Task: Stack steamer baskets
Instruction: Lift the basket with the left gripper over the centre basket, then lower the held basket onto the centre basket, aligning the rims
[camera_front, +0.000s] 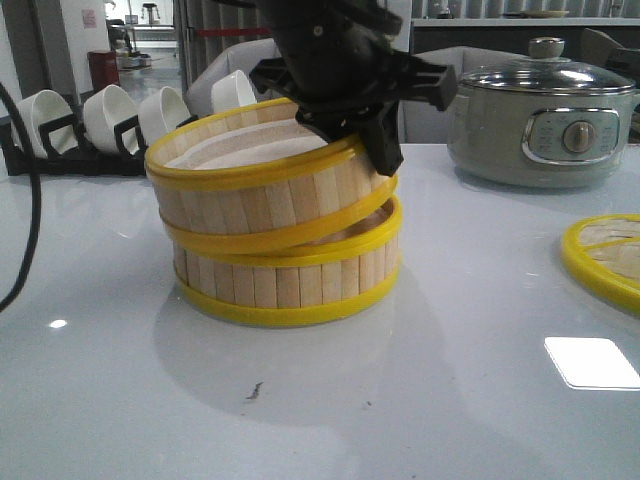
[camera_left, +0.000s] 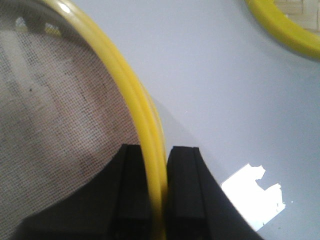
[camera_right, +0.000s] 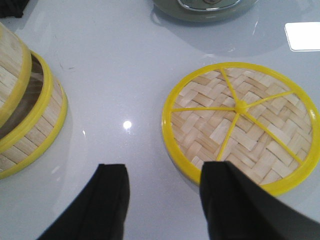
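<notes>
Two steamer baskets sit one on the other at the table's middle. The upper basket is tilted, its right side raised off the lower basket. My left gripper is shut on the upper basket's yellow right rim, one finger inside over the white liner, one outside. The woven yellow-rimmed lid lies flat at the right. My right gripper hangs open well above the table beside the lid, holding nothing; both baskets show in that wrist view.
A grey-green electric pot with a glass lid stands at the back right. White cups in a black rack line the back left. A black cable hangs at the far left.
</notes>
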